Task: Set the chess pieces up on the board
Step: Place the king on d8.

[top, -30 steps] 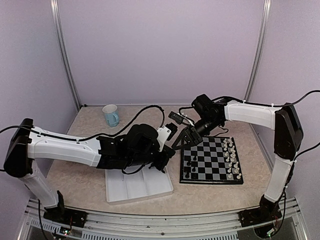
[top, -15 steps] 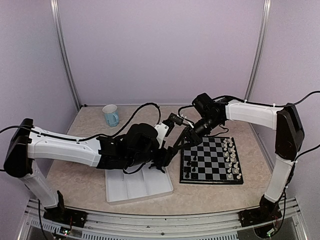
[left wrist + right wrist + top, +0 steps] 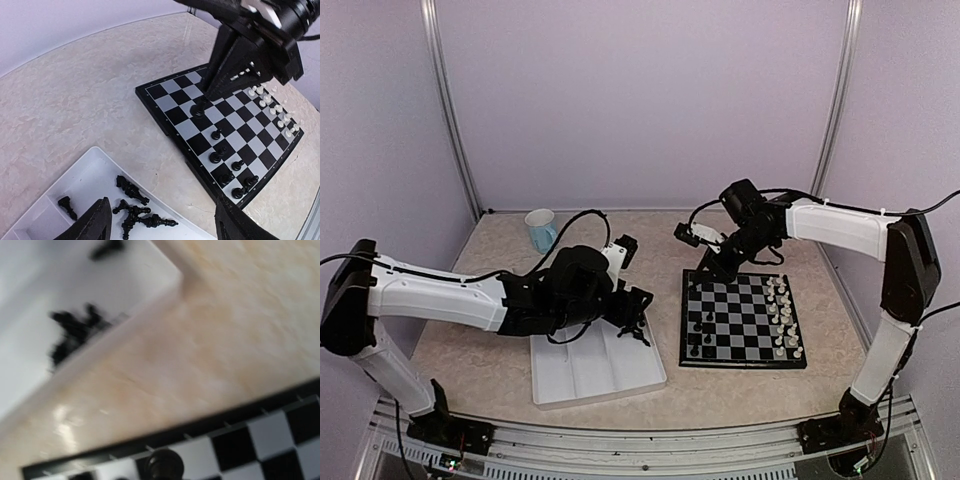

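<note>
Where the beige, marble-patterned tabletop (image 3: 460,360) is closed in by pale lilac walls (image 3: 640,100) and slim metal corner posts (image 3: 453,120), a light blue mug (image 3: 542,231) is set at the far left, well apart from everything else. A white rectangular plastic compartment tray (image 3: 595,375) is laid near the middle, towards the near edge. A small square chessboard (image 3: 750,335) with black and pale grey squares and a black border is placed just to the tray's right, apart from it.

Tiny black plastic chess pieces (image 3: 132,190) are seen in two places. A loose heap is left lying in the tray compartment nearest the board, with a single one apart in the same compartment, and several are stood upright along the board's left side. Tiny white chess pieces (image 3: 782,320) are lined up along its right side.

The left gripper (image 3: 638,318) is held over the tray's far right part, its fingers spread wide. The right gripper (image 3: 705,268) is lowered over the board's far left corner, its fingers drawn narrow and pinched on one black piece (image 3: 200,109), which is held in the air above the board. In the blurred right wrist view, only the round base of that piece is made out beside the board's black border.
</note>
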